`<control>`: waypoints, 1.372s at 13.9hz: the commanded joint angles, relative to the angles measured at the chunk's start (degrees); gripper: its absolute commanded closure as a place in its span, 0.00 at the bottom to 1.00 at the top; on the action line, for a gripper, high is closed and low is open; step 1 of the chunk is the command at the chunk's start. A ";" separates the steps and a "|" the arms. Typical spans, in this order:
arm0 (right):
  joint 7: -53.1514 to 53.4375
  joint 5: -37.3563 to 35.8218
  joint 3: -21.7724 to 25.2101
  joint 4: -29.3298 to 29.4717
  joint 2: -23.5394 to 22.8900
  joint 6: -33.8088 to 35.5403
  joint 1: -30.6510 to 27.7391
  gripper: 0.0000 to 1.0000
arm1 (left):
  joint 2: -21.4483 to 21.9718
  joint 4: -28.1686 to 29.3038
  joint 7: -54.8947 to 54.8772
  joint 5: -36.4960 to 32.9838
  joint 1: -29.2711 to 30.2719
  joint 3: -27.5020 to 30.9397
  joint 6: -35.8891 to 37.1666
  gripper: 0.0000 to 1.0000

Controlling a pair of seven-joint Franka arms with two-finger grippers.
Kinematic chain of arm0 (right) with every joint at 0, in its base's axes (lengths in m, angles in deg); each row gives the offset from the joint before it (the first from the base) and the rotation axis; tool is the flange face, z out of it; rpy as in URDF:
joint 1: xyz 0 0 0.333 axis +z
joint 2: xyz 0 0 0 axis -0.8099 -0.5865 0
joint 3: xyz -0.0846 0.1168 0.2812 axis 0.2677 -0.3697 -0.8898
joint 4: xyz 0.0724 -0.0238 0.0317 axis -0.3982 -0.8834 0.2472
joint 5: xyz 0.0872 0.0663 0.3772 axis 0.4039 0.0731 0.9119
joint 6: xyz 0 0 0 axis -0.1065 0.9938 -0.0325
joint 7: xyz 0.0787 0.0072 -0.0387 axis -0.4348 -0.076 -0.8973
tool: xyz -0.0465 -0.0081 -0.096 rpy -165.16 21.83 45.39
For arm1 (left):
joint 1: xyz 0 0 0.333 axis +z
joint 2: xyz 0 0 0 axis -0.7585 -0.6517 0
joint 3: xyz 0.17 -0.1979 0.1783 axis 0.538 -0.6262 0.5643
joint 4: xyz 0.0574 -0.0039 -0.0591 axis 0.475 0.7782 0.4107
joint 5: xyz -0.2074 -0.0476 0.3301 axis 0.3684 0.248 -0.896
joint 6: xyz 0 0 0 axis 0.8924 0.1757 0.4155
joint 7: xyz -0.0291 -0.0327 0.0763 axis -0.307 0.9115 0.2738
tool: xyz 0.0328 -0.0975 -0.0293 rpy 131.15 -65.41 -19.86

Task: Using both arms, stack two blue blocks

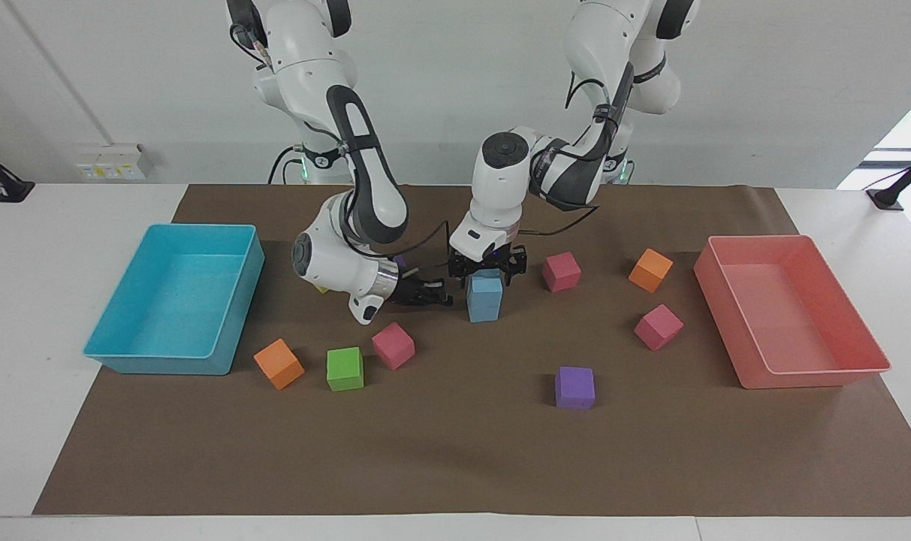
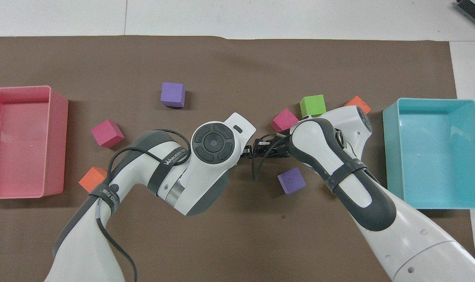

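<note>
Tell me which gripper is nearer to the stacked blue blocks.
Left. The left gripper is directly over the stacked blue blocks, jaws open around the top one. The right gripper sits beside the stack, toward the right arm's end, jaws shut.

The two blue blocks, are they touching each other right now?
Touching. The facing view shows the upper blue block resting squarely on the lower blue block, with no gap between them.
</note>
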 commanded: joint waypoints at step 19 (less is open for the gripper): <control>7.09 -13.52 0.09 2.91 4.21 -0.03 -0.41 0.85 | 17.28 -8.98 -48.04 4.06 28.61 1.31 27.46 0.00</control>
